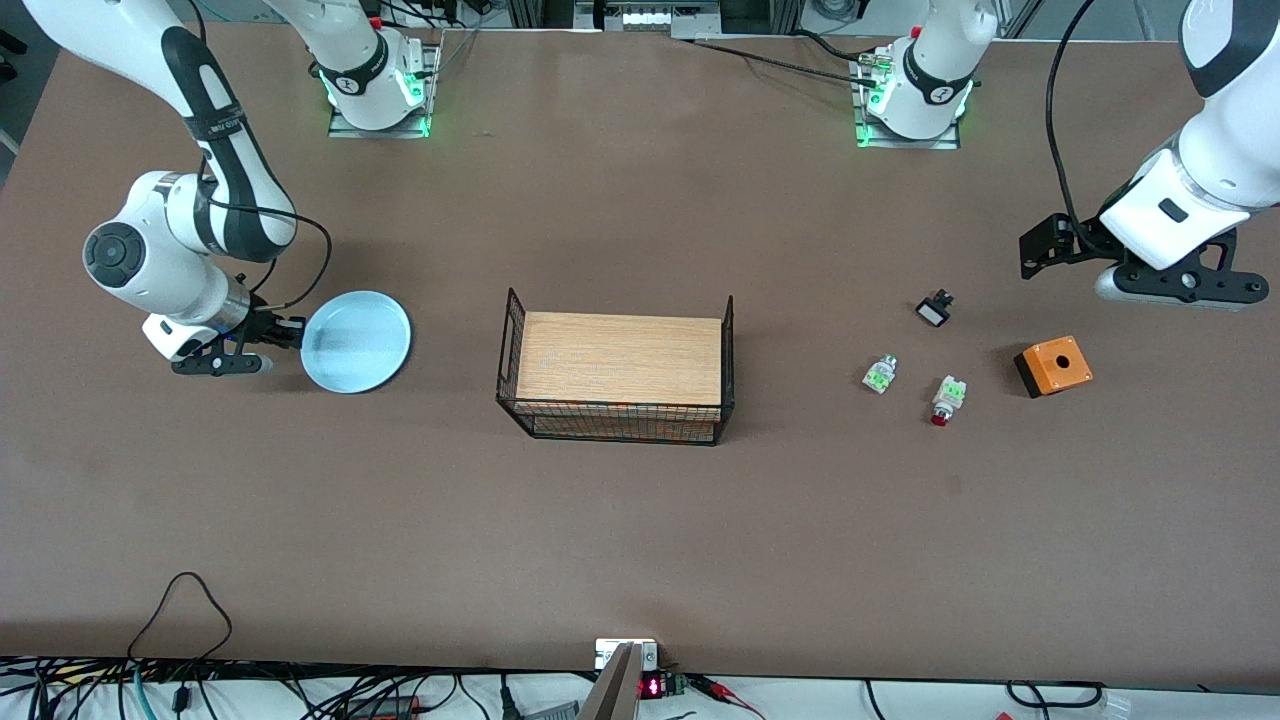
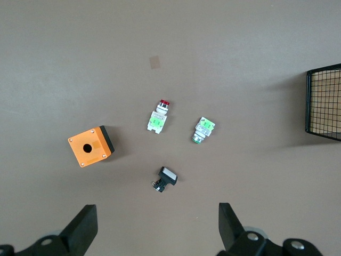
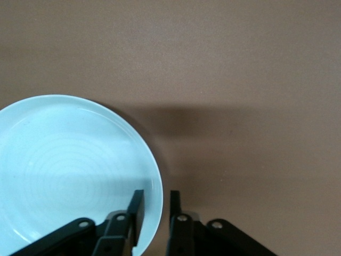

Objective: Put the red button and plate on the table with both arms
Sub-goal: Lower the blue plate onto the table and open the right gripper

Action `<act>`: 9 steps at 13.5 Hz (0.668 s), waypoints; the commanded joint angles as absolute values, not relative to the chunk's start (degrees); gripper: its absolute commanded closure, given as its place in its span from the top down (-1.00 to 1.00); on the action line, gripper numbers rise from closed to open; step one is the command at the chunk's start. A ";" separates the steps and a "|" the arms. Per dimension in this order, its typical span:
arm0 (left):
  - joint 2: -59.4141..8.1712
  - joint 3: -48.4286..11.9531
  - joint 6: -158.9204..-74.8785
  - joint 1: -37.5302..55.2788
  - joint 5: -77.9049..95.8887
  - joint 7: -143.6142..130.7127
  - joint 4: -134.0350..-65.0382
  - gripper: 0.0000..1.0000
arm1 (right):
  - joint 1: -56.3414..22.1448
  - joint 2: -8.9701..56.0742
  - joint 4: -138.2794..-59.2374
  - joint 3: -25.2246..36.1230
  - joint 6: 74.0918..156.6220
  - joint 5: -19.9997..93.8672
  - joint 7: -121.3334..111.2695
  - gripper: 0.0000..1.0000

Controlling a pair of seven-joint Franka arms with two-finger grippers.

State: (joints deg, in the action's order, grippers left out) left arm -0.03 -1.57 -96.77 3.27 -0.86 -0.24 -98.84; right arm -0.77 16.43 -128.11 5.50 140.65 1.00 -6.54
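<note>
At the right arm's end of the table (image 1: 640, 520), we see the right gripper (image 1: 290, 331) releasing the plate (image 1: 356, 341) at its rim, having set it down, while the left gripper (image 2: 154, 226), spread wide, hovers above the red button (image 1: 945, 399), likeliest next to release.

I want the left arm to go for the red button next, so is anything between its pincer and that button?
Nothing visible blocks it. The left pincer hangs open above bare table; the red button lies alone, apart from the orange box and the green-white part.
</note>
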 commanded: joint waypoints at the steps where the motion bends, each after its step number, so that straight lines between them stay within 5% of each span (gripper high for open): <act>1: 0.70 -1.58 -96.50 3.43 -2.37 -0.18 -98.96 1.00 | -0.35 12.84 -127.01 4.57 135.19 1.49 -3.18 1.00; 9: 0.35 -1.49 -96.42 2.99 -2.37 -0.18 -98.96 1.00 | -8.69 11.95 -108.21 4.31 112.08 1.41 12.11 1.00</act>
